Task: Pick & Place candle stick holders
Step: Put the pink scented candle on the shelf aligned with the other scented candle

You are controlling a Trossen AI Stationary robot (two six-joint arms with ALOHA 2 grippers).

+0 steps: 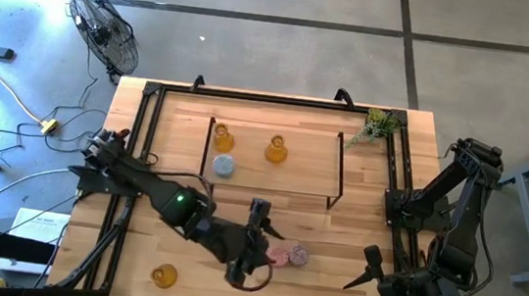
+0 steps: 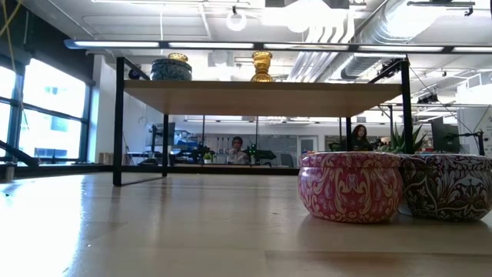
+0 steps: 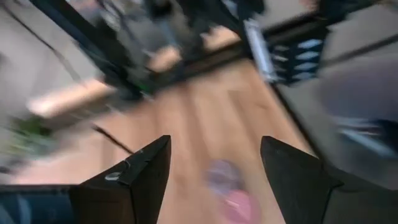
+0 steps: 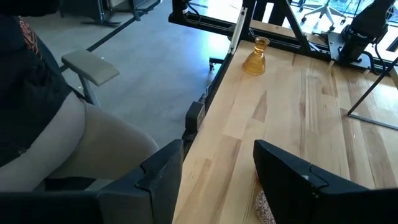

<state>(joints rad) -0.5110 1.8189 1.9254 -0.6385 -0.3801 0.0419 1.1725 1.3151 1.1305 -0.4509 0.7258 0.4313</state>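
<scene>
On the raised shelf (image 1: 271, 183) stand two amber candle stick holders (image 1: 223, 139) (image 1: 277, 149) and a squat blue one (image 1: 225, 166). A pink holder (image 1: 278, 256) and a purple one (image 1: 298, 256) sit side by side on the table near its front edge. A third amber holder (image 1: 164, 275) stands at the near left. My left gripper (image 1: 256, 251) hovers open above the table just left of the pink holder (image 3: 239, 205), with nothing between its fingers. My right gripper (image 1: 365, 274) waits open at the near right, pointing left.
A green plant sprig (image 1: 377, 127) lies at the far right corner. Black frame rails (image 1: 144, 125) run along the table's sides. Bare wood lies between the shelf and the pink and purple holders. A seated person (image 4: 37, 93) shows beyond the table's near edge.
</scene>
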